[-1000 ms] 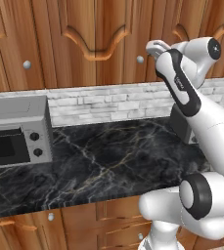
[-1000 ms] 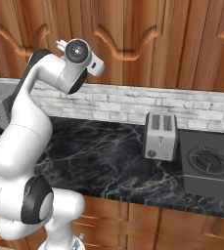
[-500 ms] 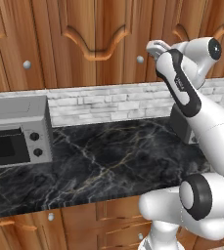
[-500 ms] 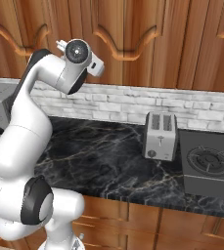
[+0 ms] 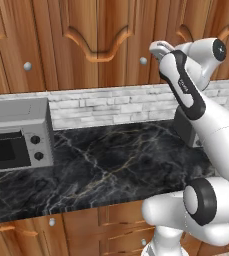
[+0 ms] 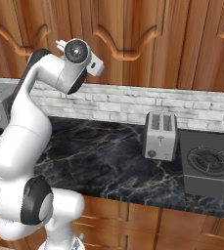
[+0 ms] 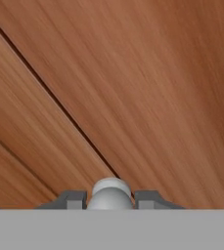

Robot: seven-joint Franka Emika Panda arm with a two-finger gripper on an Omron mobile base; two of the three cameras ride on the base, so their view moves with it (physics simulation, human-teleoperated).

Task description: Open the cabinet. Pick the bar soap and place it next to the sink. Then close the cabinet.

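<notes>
Wooden cabinet (image 5: 86,45): we count 3 doors, shut
Knobs: at least 4 silver
Gripper (image 7: 110,201): jaws clamped on 1 knob (image 7: 111,194)

Two base views flanking the arm, sharing the counter (image 5: 111,165) and cabinet (image 5: 86,30), hand view pressed against cabinet wood

Above the marble counter (image 5: 111,170) hangs the closed cabinet (image 5: 93,45), with the toaster oven (image 5: 16,135) on the counter at its left end, the toaster (image 6: 161,135) standing farther right, and the stove burner (image 6: 209,163) just right of that toaster.
</notes>
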